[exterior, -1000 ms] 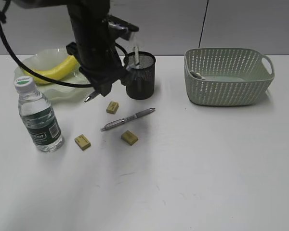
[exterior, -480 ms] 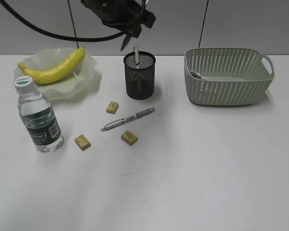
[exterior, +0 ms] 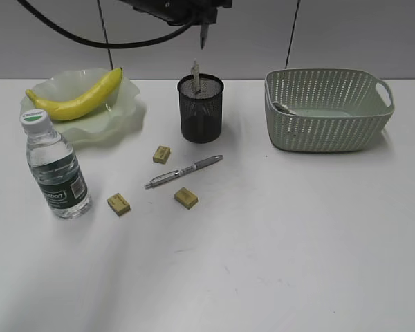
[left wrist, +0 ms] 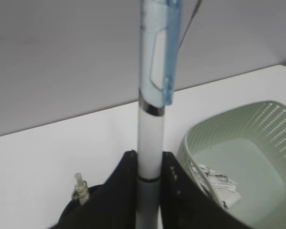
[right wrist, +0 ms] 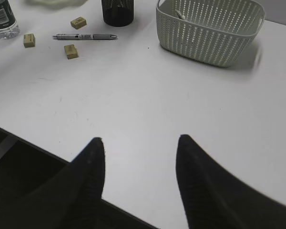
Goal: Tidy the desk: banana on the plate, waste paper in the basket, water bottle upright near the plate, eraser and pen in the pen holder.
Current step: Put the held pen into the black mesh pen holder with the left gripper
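Note:
My left gripper [left wrist: 149,164] is shut on a white pen with a blue clip [left wrist: 152,95]. In the exterior view it [exterior: 197,10] is at the top edge, and the pen's tip [exterior: 203,36] hangs above the black mesh pen holder [exterior: 201,114]. The holder has one pen [exterior: 195,75] in it. A silver pen [exterior: 185,171] and three yellow erasers [exterior: 162,154] [exterior: 118,204] [exterior: 186,198] lie on the desk. The banana [exterior: 79,100] lies on the green plate [exterior: 117,124]. The water bottle [exterior: 55,173] stands upright. The waste paper [left wrist: 219,183] lies in the basket [exterior: 328,131]. My right gripper [right wrist: 140,143] is open and empty.
The right gripper hovers over the desk's near edge [right wrist: 47,150], far from the objects. The basket [right wrist: 209,40] stands at the back right, the pen holder [right wrist: 117,14] in the back middle. A grey wall rises behind the desk.
My left arm has risen from low between plate and pen holder to the top of the view, moving right with the pen. The banana and plate now show fully.

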Available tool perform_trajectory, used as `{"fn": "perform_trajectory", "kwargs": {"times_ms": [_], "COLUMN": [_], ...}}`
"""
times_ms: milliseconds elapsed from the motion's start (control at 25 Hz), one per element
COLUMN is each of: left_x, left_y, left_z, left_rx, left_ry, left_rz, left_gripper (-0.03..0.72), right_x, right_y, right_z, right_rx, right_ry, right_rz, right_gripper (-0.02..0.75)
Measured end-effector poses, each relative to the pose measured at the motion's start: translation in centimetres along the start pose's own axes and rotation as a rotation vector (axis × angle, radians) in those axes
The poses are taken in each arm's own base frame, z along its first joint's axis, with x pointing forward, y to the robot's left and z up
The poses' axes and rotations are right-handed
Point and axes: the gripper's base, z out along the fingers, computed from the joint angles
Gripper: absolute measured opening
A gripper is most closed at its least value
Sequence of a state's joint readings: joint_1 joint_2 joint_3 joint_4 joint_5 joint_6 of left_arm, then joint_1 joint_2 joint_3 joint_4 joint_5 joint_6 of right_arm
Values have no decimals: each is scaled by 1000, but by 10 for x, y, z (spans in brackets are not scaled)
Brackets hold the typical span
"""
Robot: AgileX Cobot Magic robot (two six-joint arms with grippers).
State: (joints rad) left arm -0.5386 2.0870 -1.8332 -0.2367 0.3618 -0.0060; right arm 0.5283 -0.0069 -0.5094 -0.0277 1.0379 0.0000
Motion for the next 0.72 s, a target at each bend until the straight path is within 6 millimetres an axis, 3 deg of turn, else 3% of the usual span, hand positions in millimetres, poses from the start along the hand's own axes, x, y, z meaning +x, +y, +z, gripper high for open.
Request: {"fn": "perform_trajectory", "kwargs": {"times_ms": [400,720], "left_x": [23,36], "left_y": [19,24], "left_z": [38,54], "left_rx": [-26,-34], "left_ry": [-38,-48], "left_rz": [-53,-72], "left_gripper": [95,95], "right_x": [0,0], "right_y": [0,0], "right_z": [0,0], "right_rx": [1,1], "right_ry": [0,0], "right_rz": [-1,-1], "right_gripper": [394,393]}}
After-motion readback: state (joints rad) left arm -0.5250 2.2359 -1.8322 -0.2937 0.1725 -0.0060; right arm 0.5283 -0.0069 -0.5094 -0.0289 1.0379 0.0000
